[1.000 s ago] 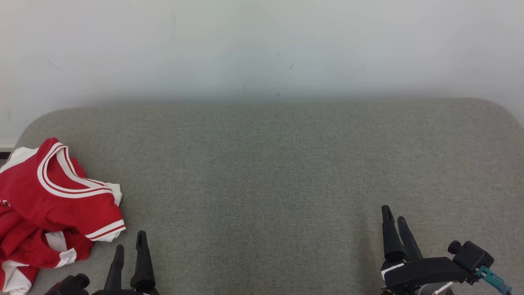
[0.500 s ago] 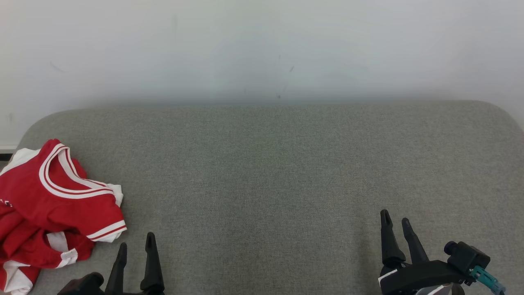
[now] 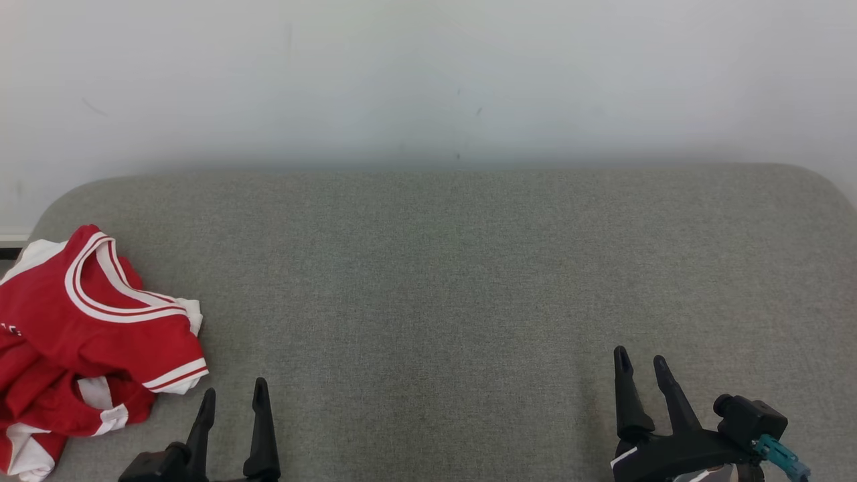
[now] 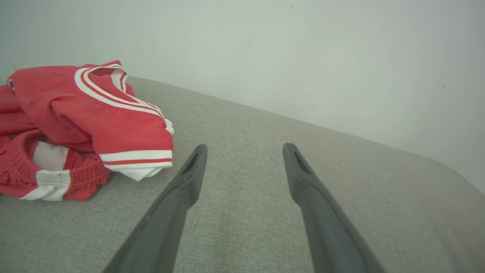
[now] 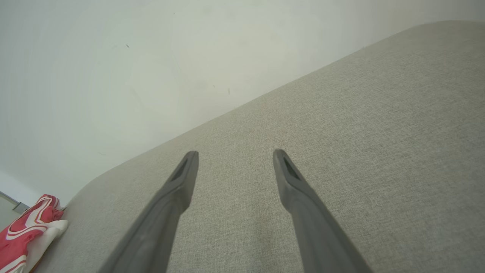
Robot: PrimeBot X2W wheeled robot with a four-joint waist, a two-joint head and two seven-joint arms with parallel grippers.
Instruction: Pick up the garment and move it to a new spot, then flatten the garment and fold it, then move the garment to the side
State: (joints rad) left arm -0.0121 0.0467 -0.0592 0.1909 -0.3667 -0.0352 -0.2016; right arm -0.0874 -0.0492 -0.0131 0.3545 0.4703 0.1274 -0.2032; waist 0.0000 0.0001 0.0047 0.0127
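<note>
A crumpled red garment (image 3: 87, 335) with white stripes and trim lies bunched at the left end of the grey cushioned surface (image 3: 455, 268). The left wrist view shows the garment (image 4: 75, 121) to the left of my fingers, its striped cuff close to the left fingertip. My left gripper (image 3: 233, 395) hovers open just right of the garment, nothing between its fingers. My right gripper (image 3: 641, 358) stands open at the lower right, far from the cloth. In the right wrist view the garment (image 5: 26, 231) sits at the far lower left.
A plain white wall (image 3: 428, 80) rises behind the surface's rounded back edge. The surface's left corner curves off beside the garment, with a strip of floor edge (image 3: 10, 244) past it.
My left gripper has shifted right in the head view. My right gripper has drifted slightly left and down. The garment has stayed put.
</note>
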